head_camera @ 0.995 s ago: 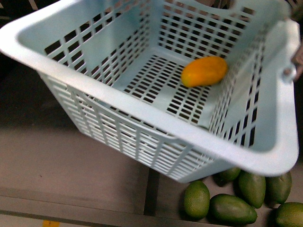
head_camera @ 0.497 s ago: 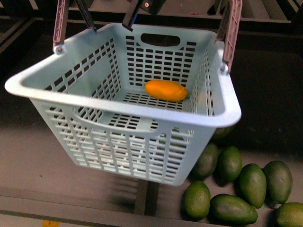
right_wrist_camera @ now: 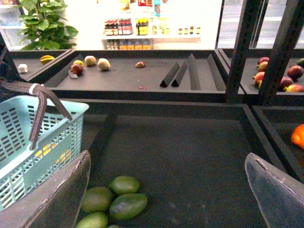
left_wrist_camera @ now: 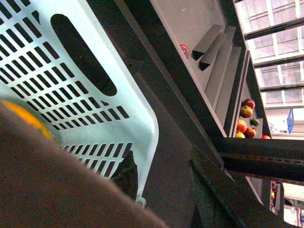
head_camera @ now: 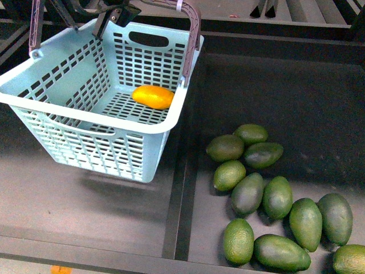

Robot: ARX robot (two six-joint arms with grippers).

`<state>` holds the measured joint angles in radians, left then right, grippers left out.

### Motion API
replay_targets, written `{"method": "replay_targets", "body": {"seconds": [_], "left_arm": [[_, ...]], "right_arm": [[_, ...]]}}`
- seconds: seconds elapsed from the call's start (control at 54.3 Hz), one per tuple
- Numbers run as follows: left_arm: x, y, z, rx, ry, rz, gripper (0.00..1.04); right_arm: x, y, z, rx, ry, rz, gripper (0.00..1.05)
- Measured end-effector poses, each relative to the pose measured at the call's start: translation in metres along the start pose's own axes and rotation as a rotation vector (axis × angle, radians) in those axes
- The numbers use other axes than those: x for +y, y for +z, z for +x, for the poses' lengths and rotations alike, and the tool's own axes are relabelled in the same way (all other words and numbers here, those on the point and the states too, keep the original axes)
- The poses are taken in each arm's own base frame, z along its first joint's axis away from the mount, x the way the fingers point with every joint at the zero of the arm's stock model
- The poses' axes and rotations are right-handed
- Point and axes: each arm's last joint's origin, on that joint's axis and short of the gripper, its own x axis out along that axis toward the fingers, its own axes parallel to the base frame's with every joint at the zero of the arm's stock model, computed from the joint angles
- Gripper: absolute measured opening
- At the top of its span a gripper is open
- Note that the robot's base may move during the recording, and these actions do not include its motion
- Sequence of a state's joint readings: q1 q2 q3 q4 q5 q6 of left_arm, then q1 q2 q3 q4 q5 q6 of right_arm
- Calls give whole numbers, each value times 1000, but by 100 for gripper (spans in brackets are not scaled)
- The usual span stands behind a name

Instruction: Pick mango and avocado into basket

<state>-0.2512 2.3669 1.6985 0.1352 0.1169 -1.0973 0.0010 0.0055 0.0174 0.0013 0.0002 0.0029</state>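
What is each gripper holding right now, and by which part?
The left gripper holds the basket by its brown handle. The right gripper holds nothing, jaws open.

The basket fills the left bay of the worktop, its raised brown handle arching across the opening, so entry from above is only beside the handle bars. A raised dark divider separates that bay from the right one. There the avocados crowd the near part, touching one another, while the far half lies bare and open from above.
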Motion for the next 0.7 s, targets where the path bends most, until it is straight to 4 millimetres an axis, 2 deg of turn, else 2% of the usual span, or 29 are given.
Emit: {"method": "replay_targets", "body": {"seconds": [0.037,0.129,0.258,0.35,0.534,0.7], "left_arm": [[4,-1,-2,1,5,-4,31],[15,-4,-8,7,36,-10,48],[37,-9,-20,24,81,-1,80],[40,-6,-30,12,69,9,98],[35,1,-53,-46,68,-3,96],[30,7,-85,-151,71,-49,96]], "right_arm": [[0,0,0,0,0,0,96],[0,0,0,0,0,0,96],[0,0,0,0,0,0,96],[0,0,0,0,0,0,96],[0,0,0,0,0,0,96],[0,0,0,0,0,0,96]]}}
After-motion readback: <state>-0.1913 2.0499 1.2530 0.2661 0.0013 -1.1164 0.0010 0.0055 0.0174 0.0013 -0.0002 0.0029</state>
